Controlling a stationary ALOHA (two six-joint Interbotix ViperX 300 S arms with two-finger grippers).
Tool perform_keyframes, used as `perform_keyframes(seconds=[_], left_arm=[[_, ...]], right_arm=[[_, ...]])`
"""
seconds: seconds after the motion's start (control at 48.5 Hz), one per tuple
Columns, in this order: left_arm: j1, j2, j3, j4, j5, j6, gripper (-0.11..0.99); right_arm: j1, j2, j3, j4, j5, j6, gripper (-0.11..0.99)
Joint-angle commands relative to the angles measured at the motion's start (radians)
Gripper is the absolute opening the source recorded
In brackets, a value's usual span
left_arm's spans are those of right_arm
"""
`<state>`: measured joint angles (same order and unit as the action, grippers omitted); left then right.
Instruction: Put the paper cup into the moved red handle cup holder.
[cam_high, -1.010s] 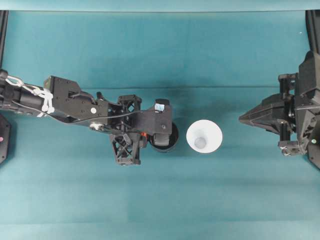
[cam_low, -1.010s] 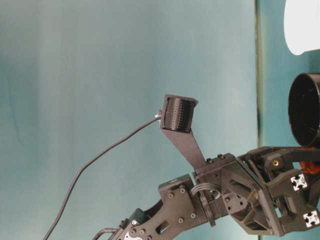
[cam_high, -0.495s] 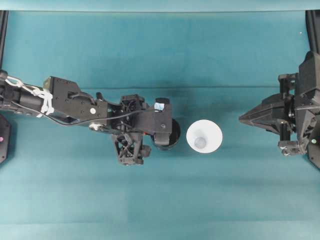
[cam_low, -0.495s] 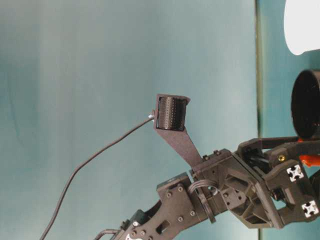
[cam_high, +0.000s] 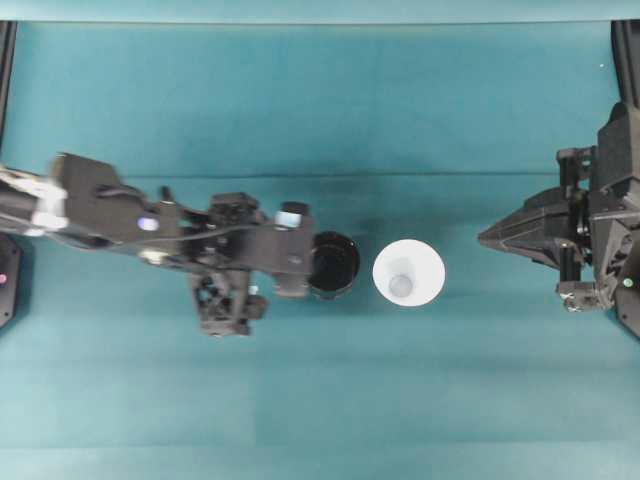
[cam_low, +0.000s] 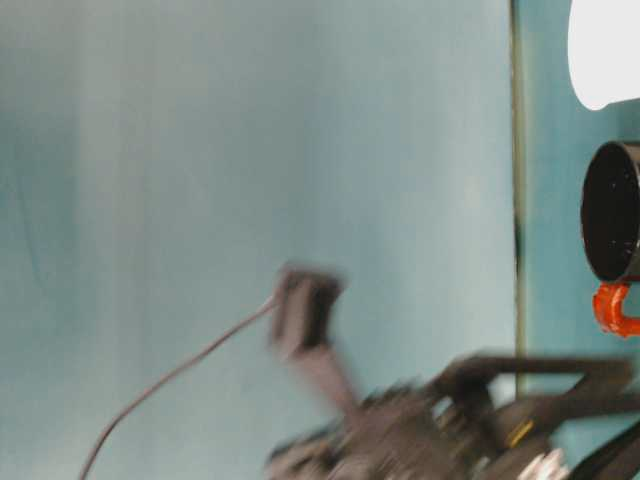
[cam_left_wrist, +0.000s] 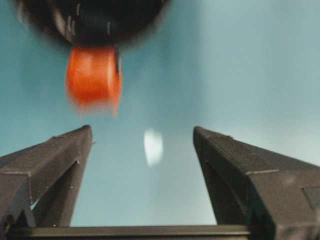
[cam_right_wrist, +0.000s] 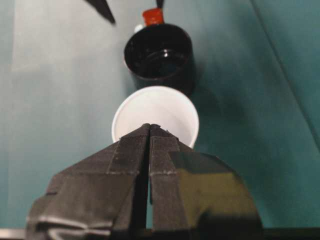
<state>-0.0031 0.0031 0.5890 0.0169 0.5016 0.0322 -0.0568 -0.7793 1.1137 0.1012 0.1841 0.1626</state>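
Observation:
The black holder (cam_high: 333, 265) stands upright on the teal table, its red handle (cam_low: 615, 310) pointing toward my left arm (cam_high: 230, 250). Just to its right, nearly touching it, the white paper cup (cam_high: 409, 272) stands upright with its rim up. In the left wrist view my left gripper (cam_left_wrist: 142, 131) is open with nothing between its fingers. The red handle (cam_left_wrist: 94, 80) is a short way ahead of them and slightly left, clear of both. My right gripper (cam_high: 482, 238) is shut and hangs to the right of the cup. Seen from the right wrist, its tip (cam_right_wrist: 150, 126) is over the near rim of the cup (cam_right_wrist: 150, 106).
A teal cloth (cam_high: 320, 400) covers the table. Black frame parts stand at the left edge (cam_high: 8, 270) and the right edge (cam_high: 625, 60). The left arm is blurred by motion in the table-level view.
My left arm has drawn back to the left, away from the holder, and the red handle now stands free. The holder has shifted slightly; the cup and the right arm have not moved.

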Motion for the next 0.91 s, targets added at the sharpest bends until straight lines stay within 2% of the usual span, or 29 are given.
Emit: perform_keyframes(seconds=[0.0, 0.186, 0.309, 0.557, 0.68, 0.804, 0.886], left_arm=[[-0.002, -0.087, 0.028, 0.002, 0.005, -0.003, 0.86], [-0.006, -0.238, 0.112, 0.002, 0.008, -0.006, 0.86], [-0.009, -0.322, 0.153, 0.002, 0.008, -0.006, 0.85], [-0.023, -0.408, 0.215, 0.002, 0.006, -0.061, 0.85], [-0.025, -0.422, 0.225, 0.002, 0.005, -0.072, 0.85], [-0.025, -0.423, 0.227, 0.002, 0.003, -0.072, 0.85], [-0.025, -0.423, 0.229, 0.002, 0.003, -0.072, 0.85]], right_arm=[[-0.005, 0.023, -0.025, 0.003, 0.021, 0.028, -0.10], [-0.014, 0.086, -0.066, 0.003, 0.087, 0.066, -0.09], [-0.020, 0.126, -0.097, 0.003, 0.103, 0.067, -0.08], [-0.031, 0.230, -0.161, 0.003, 0.140, 0.075, -0.06], [-0.037, 0.288, -0.212, 0.003, 0.183, 0.080, -0.04], [-0.043, 0.353, -0.264, 0.003, 0.233, 0.081, 0.02], [-0.048, 0.399, -0.302, 0.003, 0.285, 0.081, 0.14]])
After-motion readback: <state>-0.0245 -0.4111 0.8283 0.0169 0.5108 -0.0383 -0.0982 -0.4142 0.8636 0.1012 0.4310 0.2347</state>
